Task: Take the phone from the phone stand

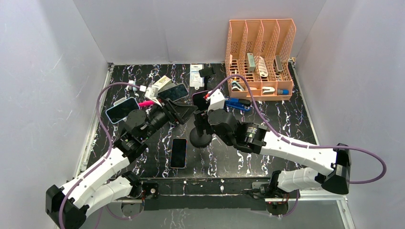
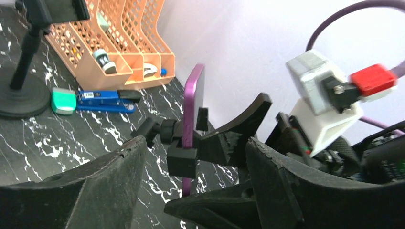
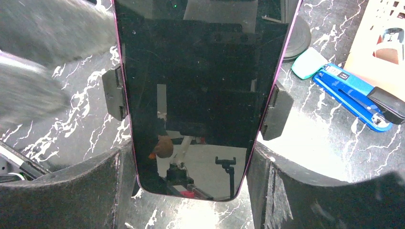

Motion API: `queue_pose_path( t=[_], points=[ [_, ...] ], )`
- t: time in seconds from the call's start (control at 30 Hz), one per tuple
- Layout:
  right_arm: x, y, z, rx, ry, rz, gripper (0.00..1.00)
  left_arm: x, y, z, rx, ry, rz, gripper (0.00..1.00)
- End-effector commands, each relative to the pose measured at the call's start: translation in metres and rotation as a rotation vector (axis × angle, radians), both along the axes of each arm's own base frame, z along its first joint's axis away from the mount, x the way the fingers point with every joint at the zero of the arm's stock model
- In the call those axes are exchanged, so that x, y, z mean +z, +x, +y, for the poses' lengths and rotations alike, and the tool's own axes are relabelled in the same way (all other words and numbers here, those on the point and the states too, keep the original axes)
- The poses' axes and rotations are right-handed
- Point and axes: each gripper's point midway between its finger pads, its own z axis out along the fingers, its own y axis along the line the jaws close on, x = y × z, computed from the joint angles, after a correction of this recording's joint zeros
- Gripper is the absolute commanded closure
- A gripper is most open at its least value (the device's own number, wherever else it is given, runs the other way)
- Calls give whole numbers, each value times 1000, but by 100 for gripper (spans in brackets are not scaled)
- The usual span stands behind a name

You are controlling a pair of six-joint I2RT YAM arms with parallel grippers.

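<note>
Surface: a black, white-veined table (image 1: 286, 119) boxed in by pale walls, with clutter toward the back.
Phone: the purple-edged phone (image 3: 200, 71) is off the table, clamped in the phone stand (image 1: 200, 138) that rises mid-table between my two arms.
Clamp: the stand's side arms (image 3: 274, 112) pinch the phone's two long edges about halfway along.
My right claw: my right claw (image 3: 191, 155) straddles the phone's near end, one finger close against each long edge. I cannot tell whether the fingers are pressing or just beside.
My left claw: my left claw (image 2: 198, 145) is spread wide and holds nothing. It faces the phone edge-on, with the stand's clamp in line with its gap.
Long axis: the phone lies across the way my right claw points, screen toward that wrist and width across the jaw gap.
Nearer arm: the right, which is already around the phone. The left is just beside the stand.
Next move, as I judge it: squeeze the long edges with the right claw and draw the phone along its length, out from between the side arms.
Risk: the stand may tip or come along with the phone unless the left claw steadies it.
</note>
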Motion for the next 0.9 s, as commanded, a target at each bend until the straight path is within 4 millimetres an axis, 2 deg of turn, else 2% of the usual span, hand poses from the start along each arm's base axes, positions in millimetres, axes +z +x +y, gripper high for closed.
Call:
queue_pose_path(
  t=[0.0,0.23,0.4,0.53,0.77,0.87],
  points=[
    [18,-4,-1,17,58,-18,62,24,-1,8,26,45,-82,27],
    [23,-10,0,55,55,-13,63,12,-8,-12,-102,89,-69,28],
    [24,-12,-1,64,59,-11,64,3,-10,-19,-143,106,-47,31],
    [26,-12,-2,66,58,-15,64,2,-10,-20,-150,109,-48,39],
    [27,-13,-5,74,52,-19,66,4,-10,-20,-145,98,-53,59],
    [29,-13,-7,73,52,-23,67,5,-10,-20,-150,92,-52,64]
  ],
)
